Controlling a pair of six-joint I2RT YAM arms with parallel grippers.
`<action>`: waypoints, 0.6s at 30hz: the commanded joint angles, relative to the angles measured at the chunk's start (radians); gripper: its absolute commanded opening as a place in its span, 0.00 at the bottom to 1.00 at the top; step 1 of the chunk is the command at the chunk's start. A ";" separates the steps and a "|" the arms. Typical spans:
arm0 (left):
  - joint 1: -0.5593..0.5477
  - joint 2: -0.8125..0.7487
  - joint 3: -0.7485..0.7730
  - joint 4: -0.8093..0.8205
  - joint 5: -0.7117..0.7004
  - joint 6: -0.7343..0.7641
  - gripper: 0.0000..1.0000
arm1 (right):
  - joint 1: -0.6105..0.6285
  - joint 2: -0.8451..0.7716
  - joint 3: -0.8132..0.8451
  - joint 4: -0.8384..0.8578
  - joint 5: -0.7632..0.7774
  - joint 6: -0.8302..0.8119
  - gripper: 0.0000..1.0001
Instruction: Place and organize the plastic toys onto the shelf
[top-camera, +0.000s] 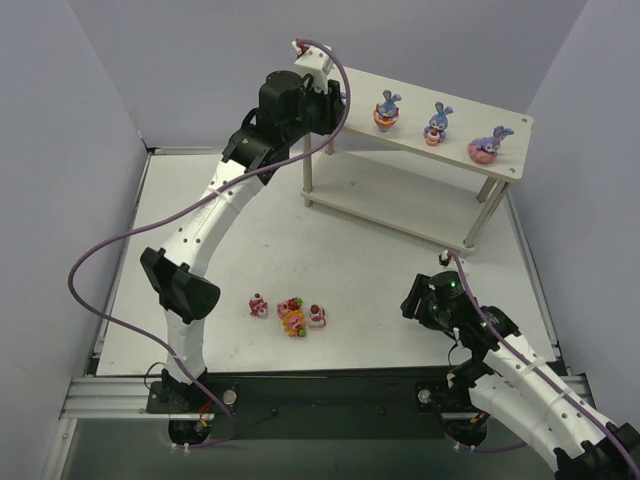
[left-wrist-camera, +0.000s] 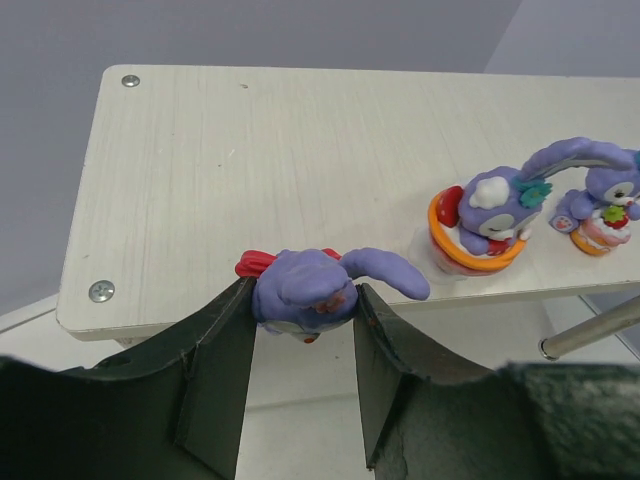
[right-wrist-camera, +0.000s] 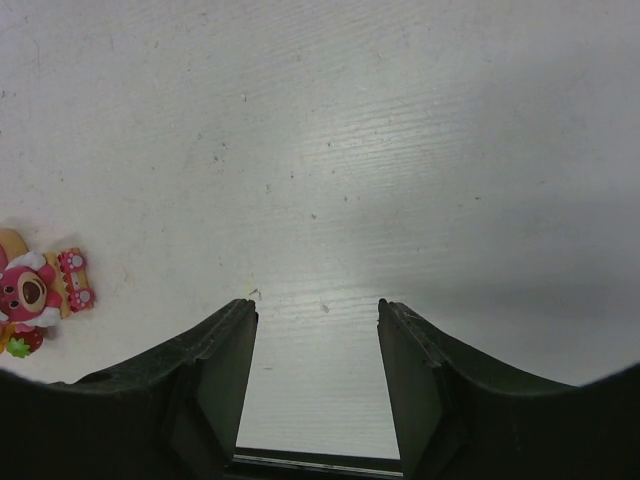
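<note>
My left gripper (left-wrist-camera: 303, 292) is shut on a purple long-eared bunny (left-wrist-camera: 300, 288) with a red base. It holds the bunny at the near left edge of the pale wooden shelf's top board (left-wrist-camera: 260, 160). In the top view this gripper (top-camera: 338, 100) is at the shelf's left end (top-camera: 410, 95). Three bunnies stand on the top board (top-camera: 387, 110), (top-camera: 437, 124), (top-camera: 489, 146); two of them show in the left wrist view (left-wrist-camera: 485, 220), (left-wrist-camera: 605, 205). A cluster of pink, red and orange toys (top-camera: 292, 317) lies on the table. My right gripper (top-camera: 425, 300) is open and empty over bare table (right-wrist-camera: 315, 310).
A pink and red toy (right-wrist-camera: 30, 295) lies at the left edge of the right wrist view. The shelf's lower board (top-camera: 400, 205) and thin legs (top-camera: 308, 180) stand at the back of the table. Grey walls enclose the table on three sides.
</note>
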 joint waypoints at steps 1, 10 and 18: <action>0.039 0.034 0.112 -0.061 0.034 0.020 0.00 | -0.007 0.008 -0.010 0.011 0.002 0.011 0.52; 0.100 0.097 0.125 -0.019 0.166 0.035 0.00 | -0.009 0.031 -0.013 0.023 -0.003 0.011 0.52; 0.123 0.132 0.152 0.017 0.244 0.059 0.00 | -0.009 0.048 -0.020 0.035 -0.009 0.022 0.51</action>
